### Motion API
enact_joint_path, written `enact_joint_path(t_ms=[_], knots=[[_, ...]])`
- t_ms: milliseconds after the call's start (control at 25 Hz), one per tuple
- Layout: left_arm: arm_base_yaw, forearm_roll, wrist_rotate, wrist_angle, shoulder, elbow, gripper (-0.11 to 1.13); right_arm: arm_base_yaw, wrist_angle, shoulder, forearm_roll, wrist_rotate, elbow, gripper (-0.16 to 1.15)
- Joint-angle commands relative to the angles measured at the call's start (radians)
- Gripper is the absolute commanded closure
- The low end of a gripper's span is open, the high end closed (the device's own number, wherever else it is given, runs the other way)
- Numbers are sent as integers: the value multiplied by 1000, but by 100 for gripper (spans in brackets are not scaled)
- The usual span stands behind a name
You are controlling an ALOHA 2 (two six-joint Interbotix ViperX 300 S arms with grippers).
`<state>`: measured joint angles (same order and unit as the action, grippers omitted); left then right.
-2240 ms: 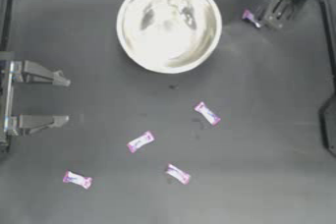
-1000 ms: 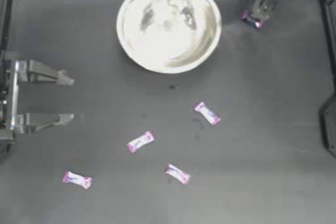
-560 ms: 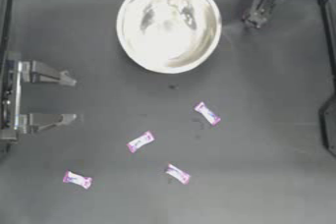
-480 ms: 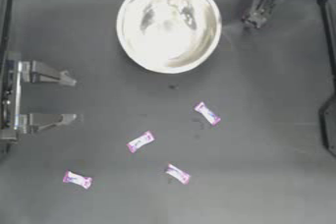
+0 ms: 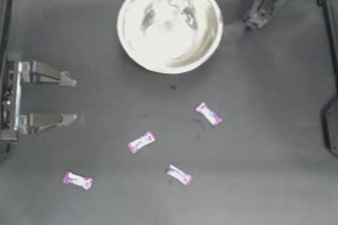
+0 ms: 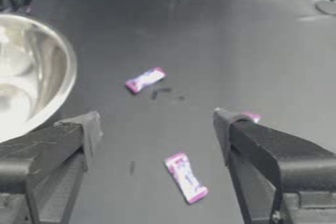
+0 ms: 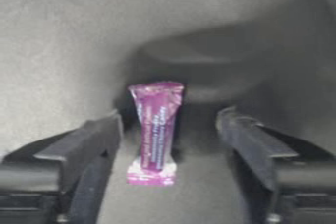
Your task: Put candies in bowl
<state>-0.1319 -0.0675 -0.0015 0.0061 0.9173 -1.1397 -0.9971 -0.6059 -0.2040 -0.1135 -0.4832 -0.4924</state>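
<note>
As the right gripper [image 7: 169, 134] stands spread around 1 candy [image 7: 156, 132], the light, crinkly wrapper seems best pinched at its middle; left gripper [image 5: 69, 98] waits open

Candies: five total. Four loose on table in top view [image 5: 208, 114] [image 5: 141, 141] [image 5: 178, 174] [image 5: 78, 180]; fifth seen only in right wrist view, between jaws [image 7: 156, 132]. Bowl [image 5: 170, 25]: one. Grippers: two, left gripper [image 5: 68, 98], right gripper [image 5: 258, 18].
</note>
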Motion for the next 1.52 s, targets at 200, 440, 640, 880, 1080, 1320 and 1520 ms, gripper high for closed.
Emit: enact_joint_path(t_ms=[200, 440, 640, 880, 1080, 1320, 1520], knots=[[-5, -2, 0, -5, -14, 28, 3, 2, -8, 12, 3, -2, 2, 58], [-6, -2, -2, -5, -14, 28, 3, 8, -26, 25, 2, 6, 5, 59], [-6, -2, -2, 5, -14, 28, 3, 18, -55, 94, 2, 8, 8, 59], [-11, -2, -2, 15, -14, 28, 3, 75, -94, 199, -23, 12, 31, 59], [-12, -2, -2, 15, -14, 28, 3, 155, -104, 276, -94, 11, 83, 59], [-12, -3, -2, 23, -14, 25, 3, 256, -75, 287, -172, 12, 144, 59], [-18, -3, -2, 35, -14, 28, 3, 313, 23, 267, -247, 8, 158, 59]])
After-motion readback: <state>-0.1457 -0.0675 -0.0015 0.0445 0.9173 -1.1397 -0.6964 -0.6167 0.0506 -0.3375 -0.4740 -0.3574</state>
